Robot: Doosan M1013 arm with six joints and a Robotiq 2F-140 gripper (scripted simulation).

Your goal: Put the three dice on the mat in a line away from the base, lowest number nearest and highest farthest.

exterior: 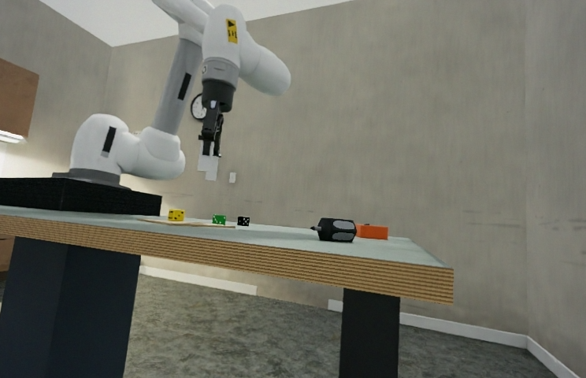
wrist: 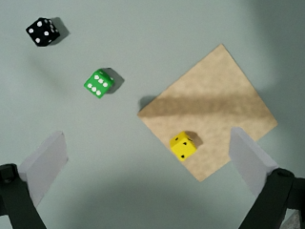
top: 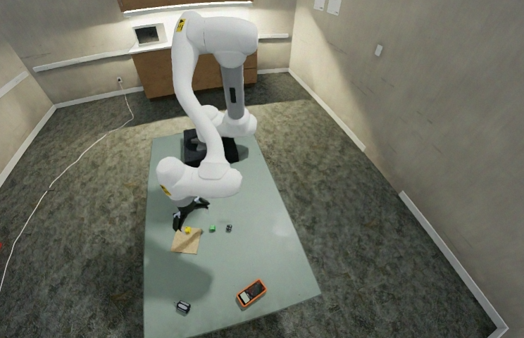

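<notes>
A tan square mat (top: pixel 186 240) lies on the grey-green table. The yellow die (top: pixel 187 229) sits flat on the mat near its edge closest to the base; in the wrist view (wrist: pixel 183 145) it shows two pips on top. The green die (top: pixel 212 227) (wrist: pixel 101 83) and the black die (top: pixel 228 227) (wrist: pixel 42 32) sit on the bare table to the right of the mat, each with several pips up in the wrist view, green and black. My gripper (exterior: pixel 211 142) hangs high above the yellow die, open and empty; its fingers spread wide in the wrist view.
An orange handheld meter (top: pixel 251 293) and a small black device (top: pixel 183 306) lie near the table's far end. The black robot base block (top: pixel 206 147) stands at the near end. The table edges drop to the floor on all sides.
</notes>
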